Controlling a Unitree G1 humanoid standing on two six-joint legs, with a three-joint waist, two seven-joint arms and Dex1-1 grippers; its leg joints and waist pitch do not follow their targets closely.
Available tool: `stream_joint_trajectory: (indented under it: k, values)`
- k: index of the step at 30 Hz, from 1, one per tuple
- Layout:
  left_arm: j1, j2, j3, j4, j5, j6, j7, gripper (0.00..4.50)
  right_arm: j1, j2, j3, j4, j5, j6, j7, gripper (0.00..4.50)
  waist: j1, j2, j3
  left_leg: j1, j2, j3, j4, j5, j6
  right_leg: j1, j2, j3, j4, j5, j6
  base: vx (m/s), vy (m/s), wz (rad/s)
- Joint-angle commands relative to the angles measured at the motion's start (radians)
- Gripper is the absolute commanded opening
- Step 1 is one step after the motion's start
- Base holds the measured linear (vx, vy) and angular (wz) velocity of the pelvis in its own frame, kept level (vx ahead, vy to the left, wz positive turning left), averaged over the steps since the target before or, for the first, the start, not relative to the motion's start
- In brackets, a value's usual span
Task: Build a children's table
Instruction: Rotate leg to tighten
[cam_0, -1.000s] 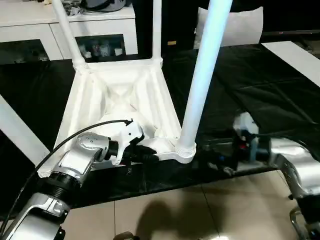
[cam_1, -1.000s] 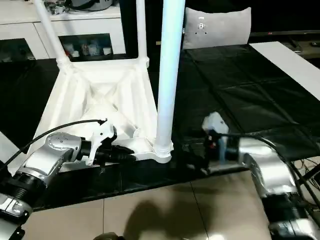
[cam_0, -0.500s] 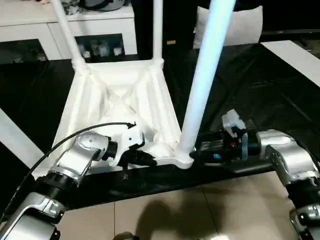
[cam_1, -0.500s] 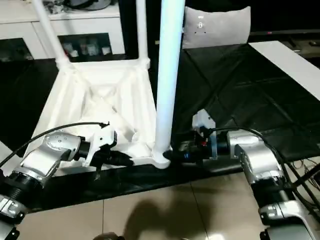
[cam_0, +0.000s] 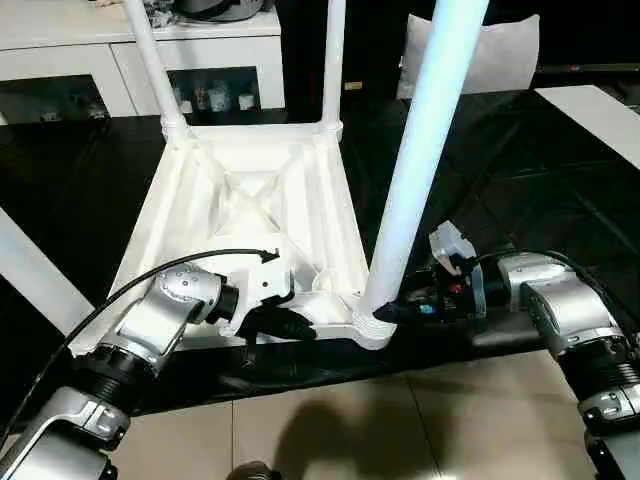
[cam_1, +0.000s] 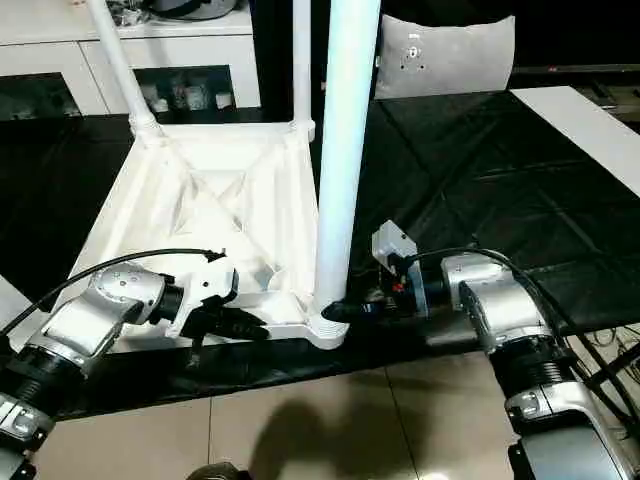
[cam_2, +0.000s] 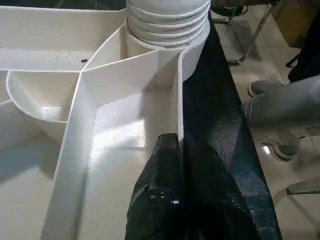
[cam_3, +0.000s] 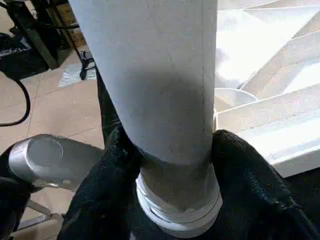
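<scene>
Black cloth covers the bench where the children's table (cam_0: 250, 225) lies upside down. Four legs stand up. Left gripper (cam_0: 300, 329) pinches the near rim. Right gripper (cam_1: 345, 311) hugs the near right leg (cam_0: 415, 170).

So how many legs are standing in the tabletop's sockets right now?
4. One leg stands at the far left corner, one at the far right, and one at the near right, with the right gripper around its base. The fourth, at the near left corner, is partly hidden behind the left arm.
</scene>
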Motion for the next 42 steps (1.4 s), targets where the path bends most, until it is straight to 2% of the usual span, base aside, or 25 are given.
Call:
stream_joint_trajectory:
  k: [1, 2, 4, 6, 7, 8, 9, 10, 11, 13, 14, 15, 16, 18, 19, 20, 21, 23, 26, 29, 32, 33, 35, 38, 42]
  values:
    - [0.023, -0.019, -0.031, -0.005, 0.009, 0.031, -0.001, 0.0, 0.008, 0.002, 0.009, -0.023, 0.03, 0.022, 0.035, 1.96, 0.001, -0.005, -0.068, 0.019, 0.065, -0.023, -0.061, -0.14, 0.073, 0.053, -0.086, 0.058, -0.07, -0.157, -0.225, 0.0, 0.0, 0.0]
    - [0.024, -0.036, -0.017, -0.007, 0.002, 0.063, 0.034, 0.0, 0.031, 0.006, -0.003, -0.053, 0.052, 0.048, 0.027, 1.95, 0.002, -0.002, -0.068, 0.019, 0.065, -0.023, -0.061, -0.137, 0.073, 0.053, -0.086, 0.058, -0.069, -0.151, -0.226, 0.0, 0.0, 0.0]
    - [0.025, -0.062, 0.003, -0.012, -0.013, 0.115, 0.076, 0.0, 0.056, 0.016, -0.017, -0.085, 0.067, 0.083, -0.004, 1.95, 0.005, -0.005, -0.066, 0.021, 0.068, -0.022, -0.061, -0.137, 0.075, 0.051, -0.084, 0.06, -0.07, -0.143, -0.228, 0.0, 0.0, 0.0]
    - [0.018, -0.105, 0.029, -0.02, -0.022, 0.171, 0.145, 0.0, 0.084, 0.058, -0.029, -0.114, 0.032, 0.093, -0.136, 1.94, 0.009, -0.003, -0.067, 0.02, 0.066, -0.023, -0.063, -0.141, 0.072, 0.052, -0.087, 0.058, -0.072, -0.168, -0.221, 0.0, 0.0, 0.0]
    - [0.014, -0.124, 0.039, -0.024, -0.024, 0.199, 0.177, 0.0, 0.091, 0.088, -0.04, -0.125, 0.016, 0.106, -0.218, 1.94, 0.007, -0.003, -0.06, 0.021, 0.065, -0.023, -0.066, -0.17, 0.062, 0.048, -0.086, 0.059, -0.08, -0.219, -0.209, 0.0, 0.0, 0.0]
    - [0.012, -0.136, 0.045, -0.027, -0.025, 0.217, 0.196, 0.0, 0.094, 0.108, -0.048, -0.131, 0.006, 0.116, -0.271, 1.94, 0.002, -0.004, -0.057, 0.024, 0.063, -0.026, -0.071, -0.208, 0.041, 0.049, -0.09, 0.057, -0.088, -0.296, -0.193, 0.0, 0.0, 0.0]
    - [0.01, -0.15, 0.051, -0.032, -0.026, 0.238, 0.217, 0.0, 0.093, 0.135, -0.062, -0.132, 0.002, 0.137, -0.331, 1.94, -0.008, -0.002, -0.053, 0.023, 0.058, -0.03, -0.074, -0.243, 0.02, 0.053, -0.092, 0.054, -0.095, -0.377, -0.167, 0.0, 0.0, 0.0]
    - [0.004, -0.178, 0.061, -0.035, -0.03, 0.273, 0.254, 0.0, 0.092, 0.179, -0.082, -0.136, -0.001, 0.172, -0.42, 1.93, -0.016, -0.003, -0.049, 0.021, 0.058, -0.031, -0.077, -0.263, 0.012, 0.054, -0.091, 0.053, -0.099, -0.412, -0.154, 0.0, 0.0, 0.0]
    - [0.0, -0.198, 0.069, -0.038, -0.032, 0.298, 0.28, 0.0, 0.092, 0.209, -0.095, -0.139, -0.002, 0.198, -0.478, 1.93, -0.029, -0.003, -0.042, 0.029, 0.055, -0.033, -0.08, -0.309, -0.002, 0.048, -0.089, 0.051, -0.111, -0.494, -0.126, 0.0, 0.0, 0.0]
    - [-0.018, -0.253, 0.083, -0.024, -0.025, 0.338, 0.351, 0.0, 0.083, 0.285, -0.124, -0.13, -0.023, 0.259, -0.637, 1.93, -0.05, -0.002, -0.041, 0.033, 0.05, -0.039, -0.081, -0.35, -0.025, 0.049, -0.089, 0.045, -0.12, -0.574, -0.093, 0.0, 0.0, 0.0]
    - [-0.035, -0.288, 0.095, -0.003, -0.017, 0.351, 0.398, 0.0, 0.073, 0.329, -0.143, -0.112, -0.045, 0.281, -0.741, 1.93, -0.059, 0.001, -0.045, 0.035, 0.048, -0.044, -0.081, -0.356, -0.031, 0.047, -0.091, 0.042, -0.125, -0.583, -0.078, 0.0, 0.0, 0.0]
    - [-0.037, -0.292, 0.097, 0.0, -0.017, 0.352, 0.403, 0.0, 0.071, 0.334, -0.145, -0.11, -0.047, 0.283, -0.753, 1.93, -0.07, 0.001, -0.046, 0.033, 0.046, -0.046, -0.082, -0.361, -0.03, 0.047, -0.089, 0.04, -0.128, -0.573, -0.074, 0.0, 0.0, 0.0]
    - [-0.052, -0.319, 0.108, 0.021, -0.013, 0.355, 0.439, 0.0, 0.062, 0.365, -0.161, -0.093, -0.059, 0.283, -0.827, 1.93, -0.07, 0.001, -0.046, 0.033, 0.046, -0.046, -0.082, -0.361, -0.03, 0.047, -0.089, 0.04, -0.128, -0.573, -0.074, 0.0, 0.0, 0.0]
    - [-0.081, -0.366, 0.124, 0.064, 0.003, 0.345, 0.516, 0.0, 0.043, 0.423, -0.195, -0.053, -0.069, 0.251, -0.951, 1.93, -0.082, 0.004, -0.046, 0.039, 0.042, -0.045, -0.078, -0.38, -0.024, 0.038, -0.087, 0.04, -0.135, -0.575, -0.072, 0.0, 0.0, 0.0]
    - [-0.096, -0.387, 0.129, 0.087, 0.013, 0.329, 0.556, 0.0, 0.039, 0.439, -0.195, -0.04, -0.078, 0.217, -0.978, 1.93, -0.084, 0.003, -0.047, 0.036, 0.041, -0.045, -0.078, -0.376, -0.017, 0.04, -0.087, 0.04, -0.135, -0.565, -0.073, 0.0, 0.0, 0.0]
    - [-0.096, -0.387, 0.129, 0.087, 0.013, 0.329, 0.556, 0.0, 0.039, 0.439, -0.195, -0.04, -0.078, 0.217, -0.978, 2.63, -0.083, 0.003, -0.047, 0.039, 0.041, -0.043, -0.077, -0.371, -0.013, 0.036, -0.086, 0.041, -0.137, -0.557, -0.073, 0.0, 0.0, 0.0]
    - [-0.105, -0.396, 0.124, 0.101, 0.025, 0.313, 0.577, 0.0, 0.039, 0.443, -0.186, -0.036, -0.095, 0.19, -0.99, 2.63, -0.08, 0.002, -0.049, 0.04, 0.042, -0.043, -0.076, -0.365, -0.009, 0.037, -0.087, 0.042, -0.136, -0.544, -0.076, 0.0, 0.0, 0.0]
    - [-0.11, -0.4, 0.114, 0.107, 0.048, 0.29, 0.591, 0.0, 0.057, 0.455, -0.208, -0.078, -0.069, 0.183, -0.964, 2.83, -0.076, 0.002, -0.052, 0.032, 0.05, -0.043, -0.084, -0.336, 0.007, 0.044, -0.085, 0.049, -0.125, -0.45, -0.098, 0.0, 0.0, 0.0]
    - [-0.092, -0.358, 0.089, 0.095, 0.076, 0.239, 0.55, 0.0, 0.1, 0.399, -0.206, -0.145, -0.063, 0.162, -0.874, 3.11, -0.064, 0.002, -0.057, 0.027, 0.054, -0.039, -0.084, -0.285, 0.023, 0.051, -0.086, 0.056, -0.111, -0.323, -0.133, 0.0, 0.0, 0.0]
    - [-0.078, -0.321, 0.083, 0.096, 0.077, 0.197, 0.505, 0.0, 0.122, 0.335, -0.235, -0.172, -0.032, 0.137, -0.807, 3.3, -0.051, 0.0, -0.059, 0.022, 0.052, -0.032, -0.078, -0.22, 0.047, 0.058, -0.089, 0.057, -0.102, -0.243, -0.162, 0.0, 0.0, 0.0]
    - [-0.059, -0.277, 0.065, 0.091, 0.076, 0.145, 0.429, 0.0, 0.137, 0.263, -0.259, -0.192, 0.011, 0.114, -0.704, 3.57, -0.041, -0.002, -0.06, 0.02, 0.052, -0.03, -0.075, -0.19, 0.065, 0.063, -0.089, 0.057, -0.102, -0.246, -0.158, 0.0, 0.0, 0.0]
    - [-0.045, -0.254, 0.057, 0.083, 0.069, 0.118, 0.38, 0.0, 0.146, 0.225, -0.273, -0.209, 0.046, 0.113, -0.635, 3.57, -0.037, 0.003, -0.06, 0.022, 0.054, -0.031, -0.076, -0.188, 0.071, 0.062, -0.089, 0.056, -0.101, -0.247, -0.159, 0.0, 0.0, 0.0]
    - [-0.023, -0.219, 0.042, 0.066, 0.057, 0.076, 0.308, 0.0, 0.159, 0.162, -0.275, -0.232, 0.057, 0.106, -0.542, 3.88, -0.031, 0.0, -0.058, 0.021, 0.058, -0.031, -0.077, -0.185, 0.074, 0.061, -0.088, 0.057, -0.1, -0.248, -0.158, 0.0, 0.0, 0.0]
    - [0.001, -0.147, -0.005, 0.038, 0.047, 0.026, 0.174, 0.0, 0.166, 0.031, -0.24, -0.243, 0.04, 0.078, -0.36, 4.0, -0.019, 0.005, -0.057, 0.026, 0.061, -0.029, -0.077, -0.198, 0.069, 0.056, -0.086, 0.057, -0.098, -0.259, -0.166, 0.0, 0.0, 0.0]
    - [0.004, -0.117, -0.029, 0.033, 0.05, -0.007, 0.116, 0.0, 0.169, -0.015, -0.21, -0.25, 0.054, 0.068, -0.272, 4.0, -0.013, 0.002, -0.053, 0.029, 0.061, -0.028, -0.08, -0.233, 0.057, 0.054, -0.088, 0.056, -0.105, -0.318, -0.163, 0.0, 0.0, 0.0]
